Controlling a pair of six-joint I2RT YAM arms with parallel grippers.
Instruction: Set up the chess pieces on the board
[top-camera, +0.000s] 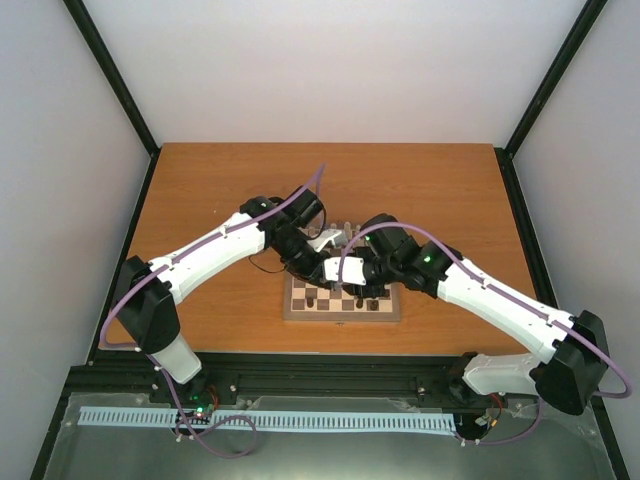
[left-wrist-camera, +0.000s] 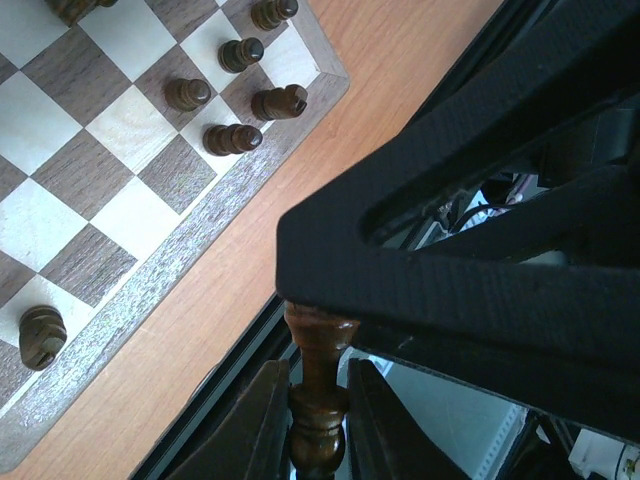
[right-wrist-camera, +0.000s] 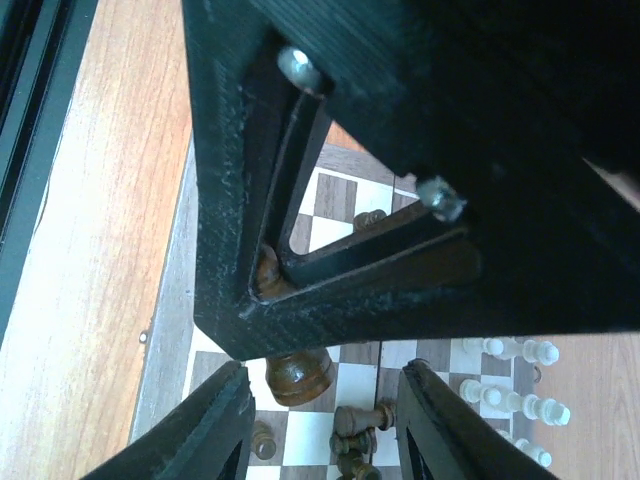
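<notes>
The board (top-camera: 385, 312) lies between the two arms, which meet above it. My left gripper (left-wrist-camera: 318, 410) is shut on a tall dark brown chess piece (left-wrist-camera: 318, 345), pinched at its waist. In the right wrist view the same piece's round base (right-wrist-camera: 298, 375) hangs above the board (right-wrist-camera: 170, 300), just inside my right gripper's left finger. My right gripper (right-wrist-camera: 325, 430) stands open, touching nothing. Dark pieces (left-wrist-camera: 232, 138) stand upright on the board's squares (left-wrist-camera: 150, 215). White pieces (right-wrist-camera: 510, 400) stand in rows at the right.
The black body of my right gripper (left-wrist-camera: 480, 200) fills the right half of the left wrist view. The orange wooden table (top-camera: 200, 200) surrounds the board. A black rail (top-camera: 330, 365) runs along the table's near edge. One dark piece (left-wrist-camera: 40, 336) stands alone by the board's border.
</notes>
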